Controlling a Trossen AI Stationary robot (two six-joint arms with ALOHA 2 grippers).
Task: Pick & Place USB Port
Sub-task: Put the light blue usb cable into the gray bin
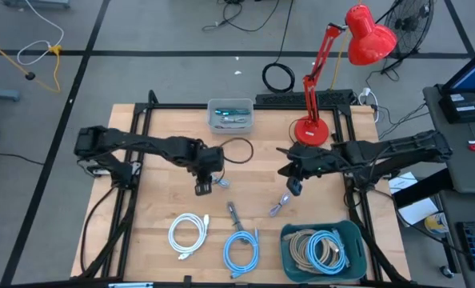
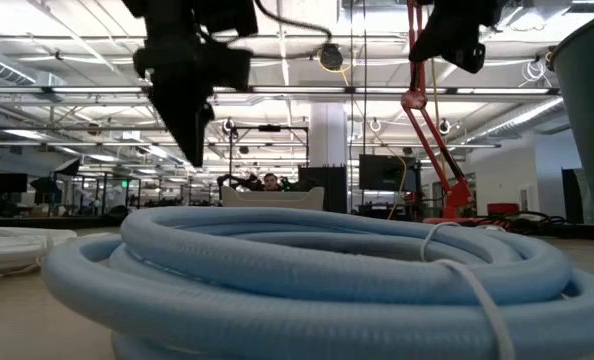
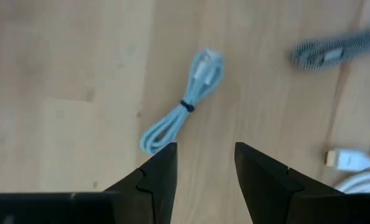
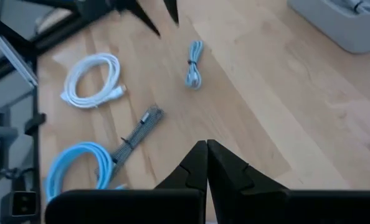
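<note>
A small light-blue USB cable, tied into a bundle (image 3: 182, 111), lies flat on the wooden table (image 1: 157, 152) near its middle. My left gripper (image 1: 205, 189) hangs open just above the table, pointing steeply down. The bundle (image 1: 221, 186) lies just beyond its fingertips (image 3: 205, 165), and nothing is between the fingers. My right gripper (image 1: 293, 189) is shut and empty, raised over the table right of centre (image 4: 207, 163). From there the bundle (image 4: 193, 64) shows farther off.
A grey braided cable (image 1: 233, 213), a white coil (image 1: 189, 234) and a blue coil (image 1: 241, 248) lie near the front edge. Another small grey cable (image 1: 279, 206) lies below the right gripper. A green bin (image 1: 353, 234) of cables stands front right, with a grey tray (image 1: 230, 114) and a red lamp (image 1: 311, 128) at the back.
</note>
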